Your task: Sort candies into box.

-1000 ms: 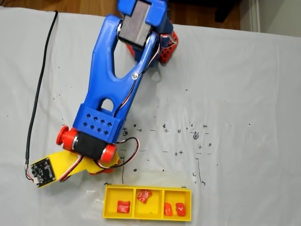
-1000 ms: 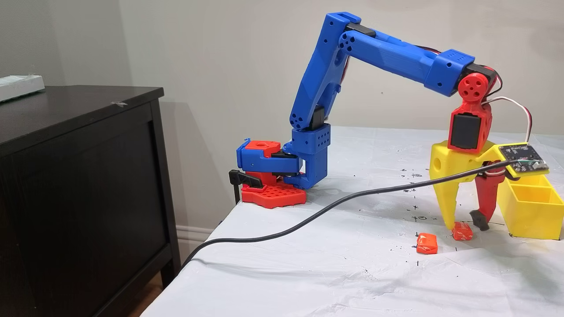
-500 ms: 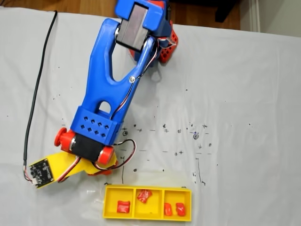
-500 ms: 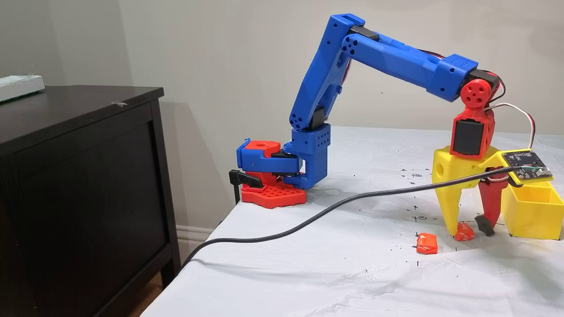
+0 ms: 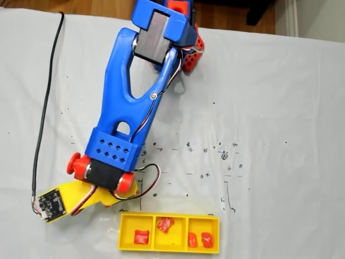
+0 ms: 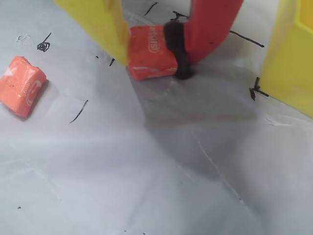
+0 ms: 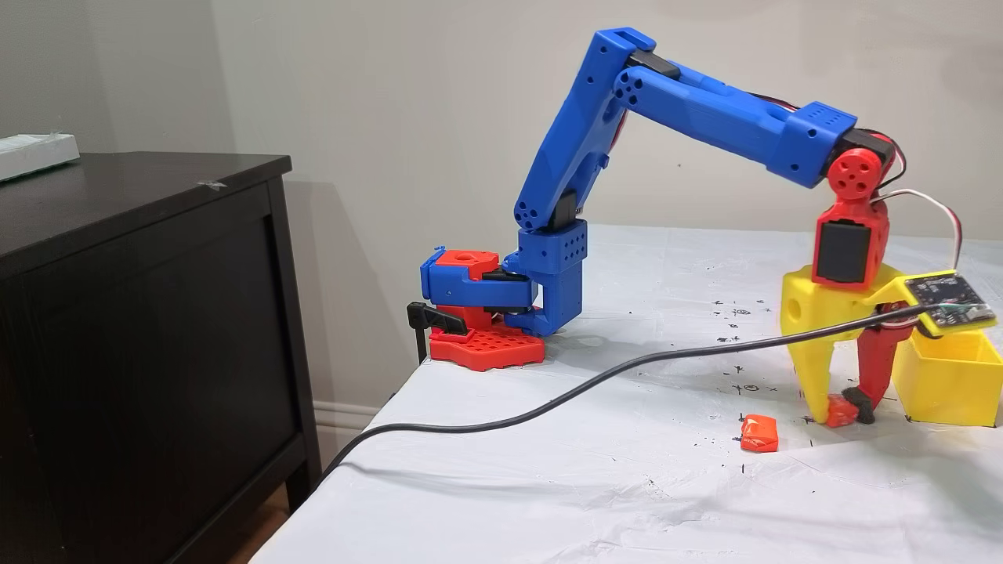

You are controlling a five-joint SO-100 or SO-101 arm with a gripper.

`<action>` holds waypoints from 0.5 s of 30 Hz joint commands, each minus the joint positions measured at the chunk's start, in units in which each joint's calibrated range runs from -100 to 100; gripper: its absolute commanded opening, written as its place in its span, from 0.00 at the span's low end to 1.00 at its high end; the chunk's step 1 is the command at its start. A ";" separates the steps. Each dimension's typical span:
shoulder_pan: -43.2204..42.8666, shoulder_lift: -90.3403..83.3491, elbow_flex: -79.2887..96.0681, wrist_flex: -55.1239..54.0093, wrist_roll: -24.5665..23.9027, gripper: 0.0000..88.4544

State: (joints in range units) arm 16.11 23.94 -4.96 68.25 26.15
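Yellow and red fingers of the gripper [image 6: 151,46] clamp a red candy [image 6: 149,51] between them, down on the white-covered desk [image 6: 161,161]; the wrist view shows the black pad of the red finger [image 6: 175,46] pressed against the wrapper's side and the yellow finger [image 6: 105,24] touching the opposite side. An orange candy [image 6: 22,85] lies apart to the left in that view, and the wall of the yellow box [image 6: 291,54] stands at the right edge. A fixed view from the side shows the gripper [image 7: 840,409] low at the desk with the held candy [image 7: 838,410], the loose orange candy [image 7: 759,433] nearby, and the box [image 7: 944,380] just beside. A fixed view from above shows inside the box [image 5: 168,248]: one candy [image 5: 141,236] in the left compartment, one [image 5: 165,224] in the middle, two [image 5: 199,239] in the right.
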 commanded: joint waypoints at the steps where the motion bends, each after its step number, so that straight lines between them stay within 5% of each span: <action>1: 0.82 -3.84 -0.27 0.64 -1.03 0.00; 15: -3.98 -21.23 -0.64 3.01 -4.79 0.00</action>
State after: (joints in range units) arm 15.33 16.07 -4.62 70.71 22.78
